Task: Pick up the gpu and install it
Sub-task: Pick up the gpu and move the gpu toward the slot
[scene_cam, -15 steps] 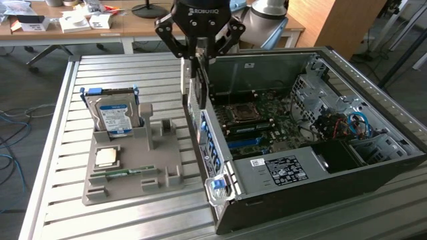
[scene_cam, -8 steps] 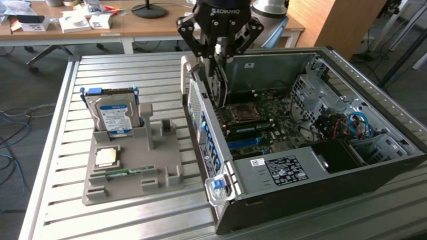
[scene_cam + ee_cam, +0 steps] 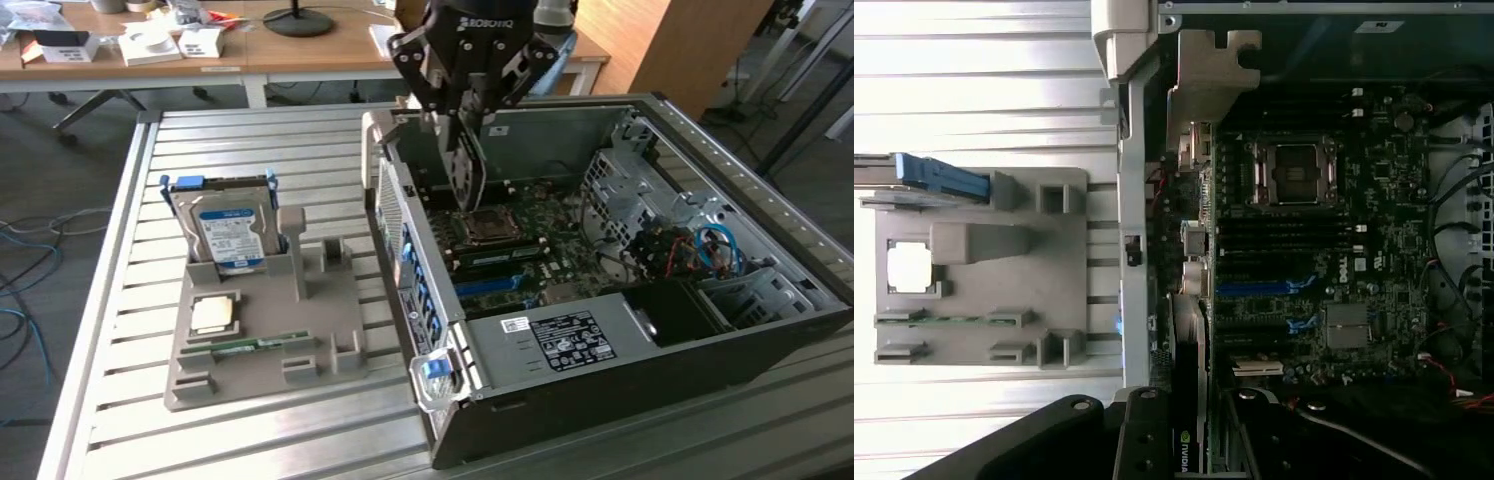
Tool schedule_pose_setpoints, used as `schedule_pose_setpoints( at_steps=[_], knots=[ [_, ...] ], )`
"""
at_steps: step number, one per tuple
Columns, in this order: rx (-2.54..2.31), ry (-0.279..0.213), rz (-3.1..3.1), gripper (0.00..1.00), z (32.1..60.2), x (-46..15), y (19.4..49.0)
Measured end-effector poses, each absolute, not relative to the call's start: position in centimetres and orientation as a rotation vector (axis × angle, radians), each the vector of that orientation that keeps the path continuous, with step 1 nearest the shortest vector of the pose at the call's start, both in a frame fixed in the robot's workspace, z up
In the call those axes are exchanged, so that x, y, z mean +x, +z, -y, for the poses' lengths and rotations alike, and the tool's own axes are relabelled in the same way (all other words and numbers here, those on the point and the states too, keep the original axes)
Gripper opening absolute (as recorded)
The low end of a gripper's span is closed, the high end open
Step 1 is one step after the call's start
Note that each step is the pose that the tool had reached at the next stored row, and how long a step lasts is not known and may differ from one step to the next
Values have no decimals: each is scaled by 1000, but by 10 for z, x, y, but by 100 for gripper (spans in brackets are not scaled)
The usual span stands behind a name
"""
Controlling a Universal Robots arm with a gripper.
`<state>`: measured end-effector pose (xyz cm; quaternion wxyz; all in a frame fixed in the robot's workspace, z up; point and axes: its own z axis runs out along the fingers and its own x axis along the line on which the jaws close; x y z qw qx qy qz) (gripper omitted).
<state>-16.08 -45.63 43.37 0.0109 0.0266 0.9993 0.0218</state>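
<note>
Holds the gpu [image 3: 462, 170] in the claw [image 3: 463, 118], fingers clamped on the card's upper part. Hangs the card upright, thin and dark, over the open case [image 3: 641, 385], above the motherboard [image 3: 547, 240] and close to the case's rear wall. Keeps the lower edge clear of the board. Shows, in the wrist view, the gpu [image 3: 1188, 360] edge-on between the fingers of the claw [image 3: 1196, 445], a logo [image 3: 1182, 455] on its side, with a blue slot [image 3: 1259, 288] and the socket [image 3: 1294, 172] on the board beyond. Finds the case lying flat on the tabletop [image 3: 200, 140], by the edge at the exterior view's right, side panel off. Has a grey holder [image 3: 334, 300] just beside the case, toward the tabletop's edge at the exterior view's left, well apart from the claw. Carries on that holder a hard drive [image 3: 230, 235] standing upright at the far end, a square chip [image 3: 214, 315] lying flat in the middle, and a green memory stick [image 3: 247, 347] in a slot toward the near end.
</note>
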Motion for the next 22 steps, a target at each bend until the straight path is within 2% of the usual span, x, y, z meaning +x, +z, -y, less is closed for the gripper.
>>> schedule_pose_setpoints(
  at_steps=[22],
  knots=[
    [83,68,-3118,26,456,-88,434]
  ],
)
